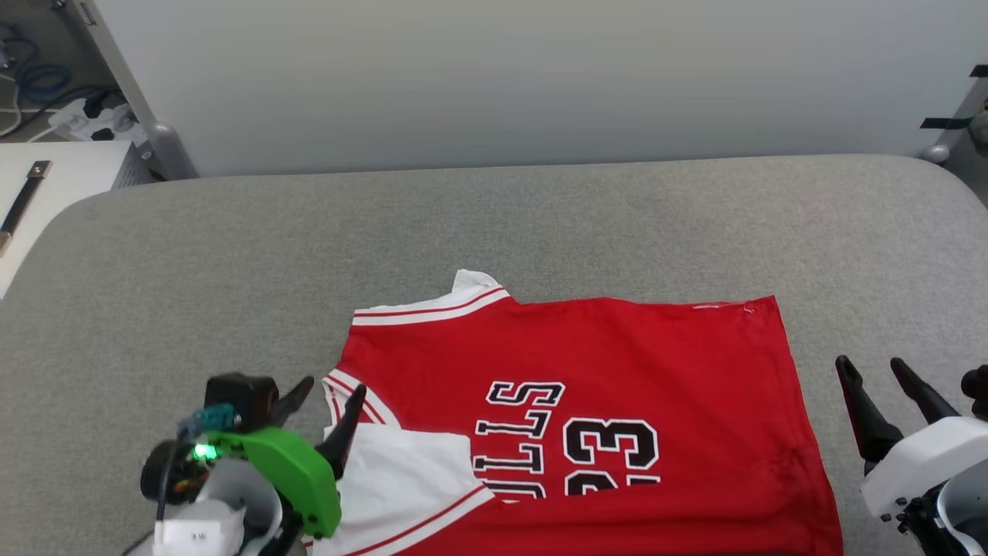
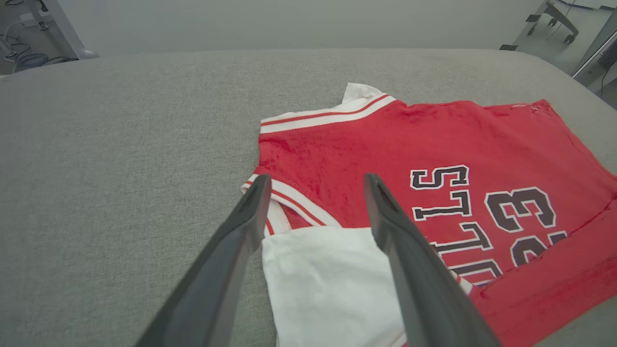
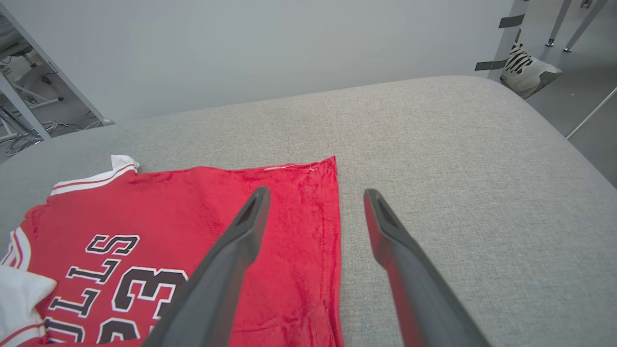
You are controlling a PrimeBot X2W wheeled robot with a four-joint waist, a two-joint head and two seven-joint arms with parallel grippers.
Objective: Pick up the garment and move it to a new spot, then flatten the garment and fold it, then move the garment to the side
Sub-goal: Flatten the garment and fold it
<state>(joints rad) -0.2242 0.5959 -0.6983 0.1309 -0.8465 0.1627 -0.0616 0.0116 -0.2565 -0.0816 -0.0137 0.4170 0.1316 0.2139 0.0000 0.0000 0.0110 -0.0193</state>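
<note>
The garment (image 1: 617, 363), a red jersey with black-and-white lettering and "23", lies folded flat on the grey padded table (image 1: 231, 255). A white sleeve (image 1: 401, 479) is folded over its near left part. My left gripper (image 1: 332, 394) stands open at the jersey's left edge, beside the striped trim, with nothing between its fingers (image 2: 250, 212). In the left wrist view the garment (image 2: 434, 149) lies ahead and right. My right gripper (image 1: 876, 371) is open just off the jersey's right edge, over bare table. In the right wrist view the garment (image 3: 202, 212) has its right edge between my fingers (image 3: 250, 226).
A pale wall runs behind the table's far edge. A white cabinet (image 1: 46, 193) and cables stand at the far left. A shoe (image 3: 528, 72) and furniture legs are on the floor past the table's right corner.
</note>
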